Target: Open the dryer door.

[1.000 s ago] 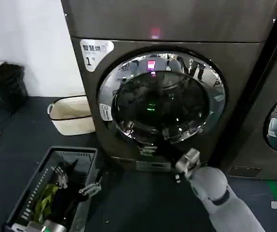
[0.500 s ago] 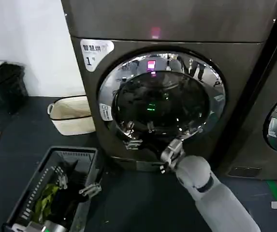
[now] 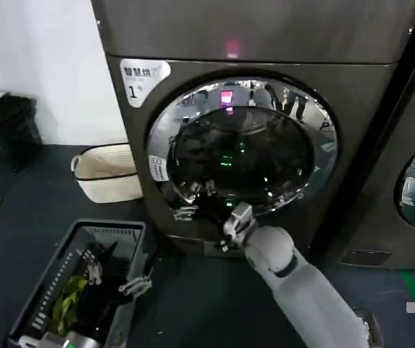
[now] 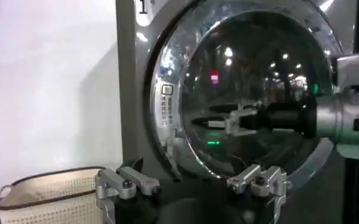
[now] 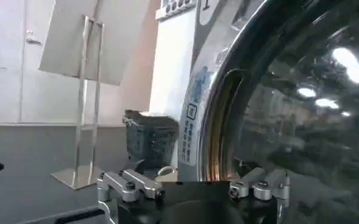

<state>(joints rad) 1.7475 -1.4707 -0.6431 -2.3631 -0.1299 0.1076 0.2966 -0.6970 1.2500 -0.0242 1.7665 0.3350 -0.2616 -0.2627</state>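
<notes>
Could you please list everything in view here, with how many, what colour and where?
dryer: one, dark grey-brown, centre, white "1" sticker at its upper left corner.
dryer door: one, chrome rim around dark glass, on the dryer's front, appears shut.
neighbouring machine: one, dark, right of the dryer, with its own chrome-rimmed door.
basket: one, cream, on the floor left of the dryer.
crate: one, grey, on the floor at lower left, holding dark and yellow-green items.
black bin: one, far left by the white wall.
right tool: one, silver, fingers open, at the door's lower rim.
left tool: one, silver, open, facing the dryer door.
</notes>
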